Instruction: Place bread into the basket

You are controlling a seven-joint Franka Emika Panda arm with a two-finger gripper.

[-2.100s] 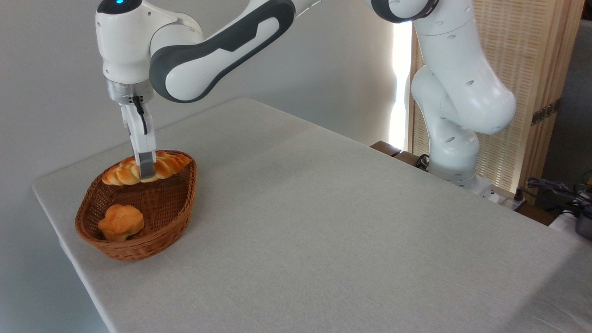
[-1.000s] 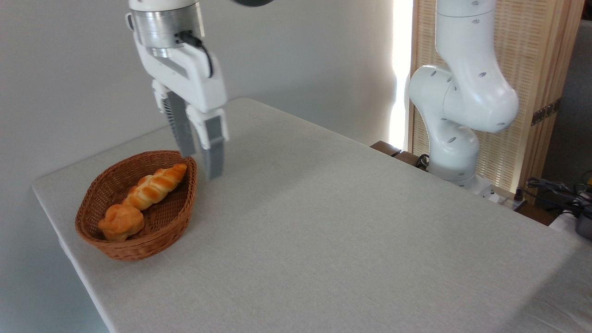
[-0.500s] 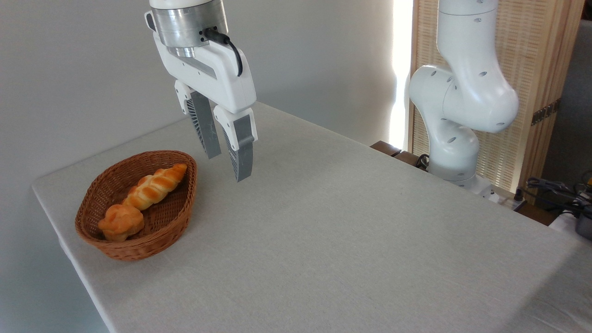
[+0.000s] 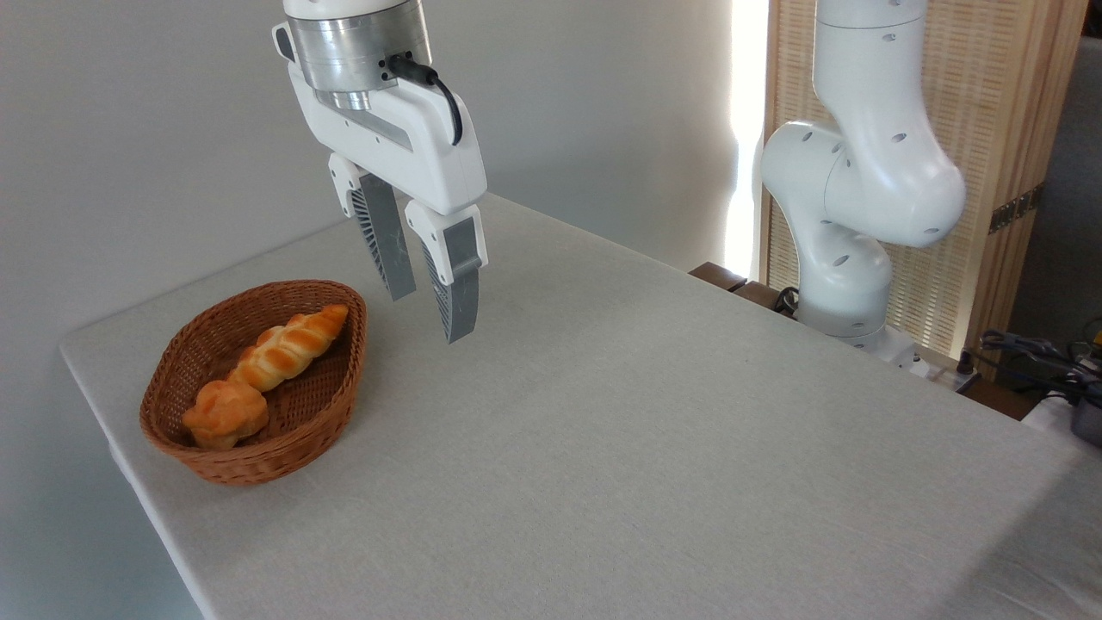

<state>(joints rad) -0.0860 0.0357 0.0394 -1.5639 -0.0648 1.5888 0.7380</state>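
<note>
Wicker basket (image 4: 258, 448) sits near table (image 4: 646, 448) left edge. Round bun (image 4: 225, 413) lies at its near end; braided loaf (image 4: 288, 346) is inside, lying diagonally, far tip against the rim, near end touching the bun. Pincer (image 4: 430, 307) hangs right of the basket, above the table, fingers apart, holding nothing.

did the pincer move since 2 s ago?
Yes. The pincer has lifted up and to the right: it was down in the basket on the bread; now it hangs open, beyond the basket's right rim.
</note>
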